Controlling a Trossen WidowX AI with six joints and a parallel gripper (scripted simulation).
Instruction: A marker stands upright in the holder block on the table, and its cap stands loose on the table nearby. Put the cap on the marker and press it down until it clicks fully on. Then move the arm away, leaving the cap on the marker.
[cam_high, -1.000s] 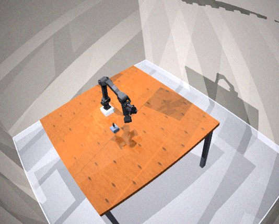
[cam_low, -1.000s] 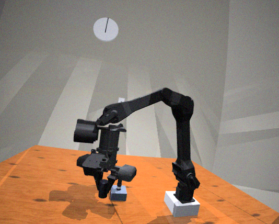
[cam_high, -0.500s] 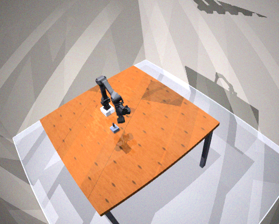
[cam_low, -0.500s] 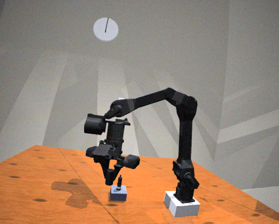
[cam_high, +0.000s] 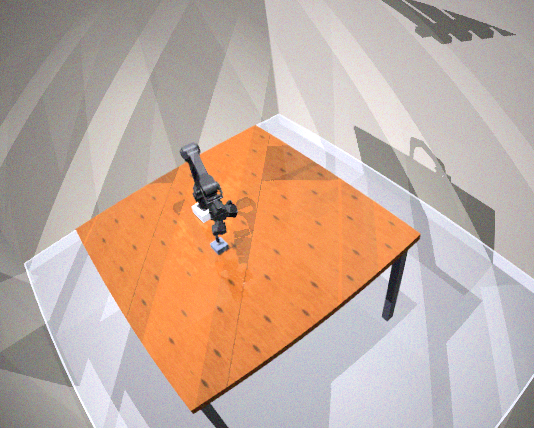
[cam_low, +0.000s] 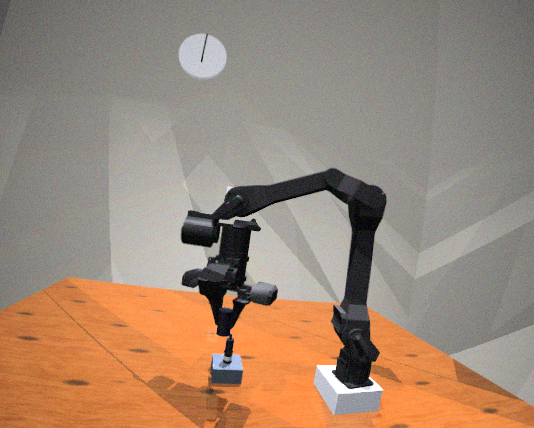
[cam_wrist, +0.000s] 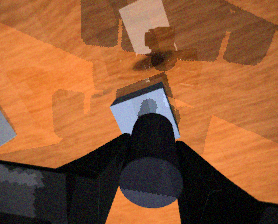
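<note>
We found the gripper (cam_low: 224, 325) clamped on the dark cap (cam_low: 224, 328), fingers pointing straight down. The cap hung directly above the marker (cam_low: 228, 348), apart from its tip. The marker stood upright in the pale blue holder block (cam_low: 226, 369) on the orange table (cam_low: 100, 360). We could read no writing on any item.
</note>
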